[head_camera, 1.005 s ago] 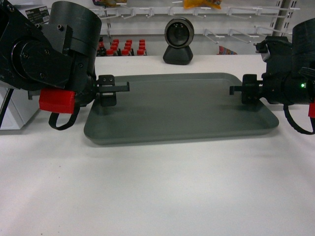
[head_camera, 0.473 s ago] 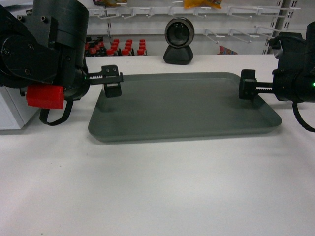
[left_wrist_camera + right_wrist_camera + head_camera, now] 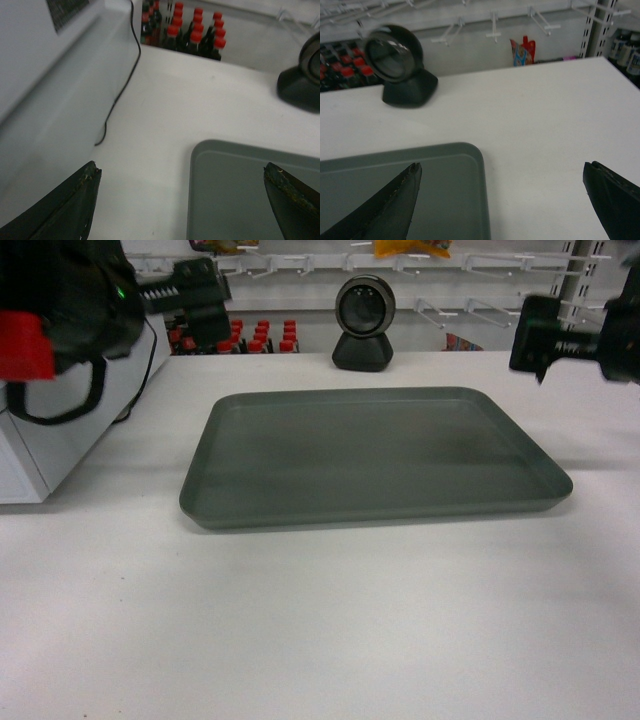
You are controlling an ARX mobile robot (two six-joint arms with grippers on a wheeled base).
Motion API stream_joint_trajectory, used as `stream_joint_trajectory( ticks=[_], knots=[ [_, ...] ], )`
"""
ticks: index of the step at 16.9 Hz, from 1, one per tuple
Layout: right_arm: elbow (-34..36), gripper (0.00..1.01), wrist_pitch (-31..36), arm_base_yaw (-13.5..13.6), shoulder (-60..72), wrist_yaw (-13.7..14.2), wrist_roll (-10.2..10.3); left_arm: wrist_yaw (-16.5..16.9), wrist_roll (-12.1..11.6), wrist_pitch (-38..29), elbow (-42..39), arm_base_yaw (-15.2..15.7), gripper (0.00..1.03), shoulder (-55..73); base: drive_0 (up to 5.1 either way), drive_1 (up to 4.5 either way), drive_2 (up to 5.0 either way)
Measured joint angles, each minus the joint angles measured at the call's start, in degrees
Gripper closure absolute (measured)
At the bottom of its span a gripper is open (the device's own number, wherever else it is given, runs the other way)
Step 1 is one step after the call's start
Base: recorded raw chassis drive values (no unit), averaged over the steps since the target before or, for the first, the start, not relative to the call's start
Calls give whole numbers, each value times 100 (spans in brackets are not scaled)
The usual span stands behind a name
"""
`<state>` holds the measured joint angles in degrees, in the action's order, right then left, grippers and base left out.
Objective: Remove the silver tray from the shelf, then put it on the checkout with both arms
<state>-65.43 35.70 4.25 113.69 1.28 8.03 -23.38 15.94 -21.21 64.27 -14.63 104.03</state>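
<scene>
Left arm body [image 3: 75, 295]: bulky, black, rounded housing; small green light near upper edge.
Left arm red part [image 3: 25, 345]: bright red block on lower side of wrist.
Left arm cable [image 3: 60, 400]: black loop hanging below the red block.
Left gripper [image 3: 195, 300]: black, boxy finger blocks on a toothed, rack-like bar.
Left fingers, wrist view [image 3: 65, 207]: slim, dark, tapering to points; worn, scuffed edges with brownish specks.
Right arm [image 3: 620, 340]: black, only an edge visible.
Right gripper [image 3: 535, 335]: black square block on a ridged bar.
Right fingers, wrist view [image 3: 385, 210]: black, pointed, finely serrated inner edge.
</scene>
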Motion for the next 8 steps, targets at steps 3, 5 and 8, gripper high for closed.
stream_joint_trajectory(
  ticks=[3, 5, 8],
  knots=[
    [813, 3, 13, 179, -1515, 295, 125, -153, -442, 157, -380, 116, 5, -1222, 0, 0, 0],
    [1060, 3, -61, 256, -2059, 470, 160, -236, -588, 372, -479, 136, 5, -1615, 0, 0, 0],
    [1121, 3, -116, 328, -2273, 632, 157, -232, -616, 402, -514, 133, 5, -1716, 0, 0, 0]
  ],
)
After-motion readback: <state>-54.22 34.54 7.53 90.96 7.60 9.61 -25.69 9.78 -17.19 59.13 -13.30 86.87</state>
